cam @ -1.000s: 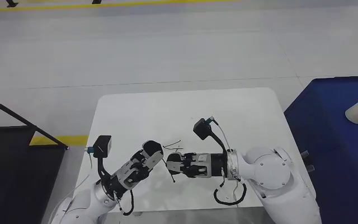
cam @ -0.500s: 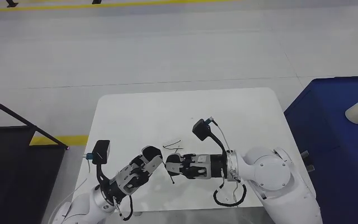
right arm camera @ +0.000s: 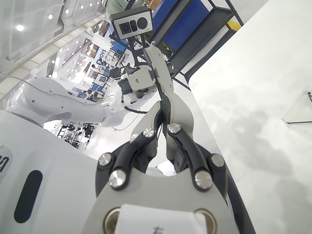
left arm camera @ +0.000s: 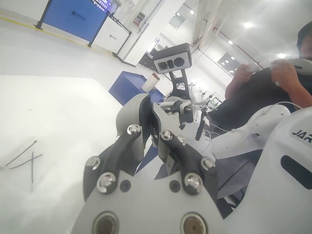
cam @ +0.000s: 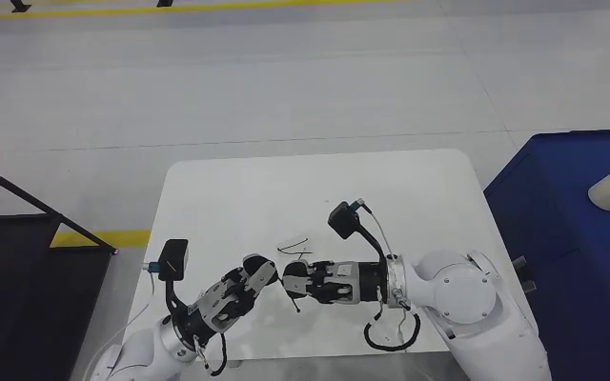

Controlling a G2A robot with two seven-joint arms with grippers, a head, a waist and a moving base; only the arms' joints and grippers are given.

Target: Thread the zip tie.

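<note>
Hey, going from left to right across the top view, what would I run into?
Black metal frame → left gripper → right gripper, clamped on a zip tie → blue cabinet. The loose zip ties on the table overlap the grippers, so they are left out.

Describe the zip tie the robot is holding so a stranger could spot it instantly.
Above the white table, look near the front edge, where the left gripper faces the right gripper. The zip tie is the thin black strip pinched in the right gripper's jaws. Unlike the loose zip ties lying flat farther back, it alone is gripped.
</note>
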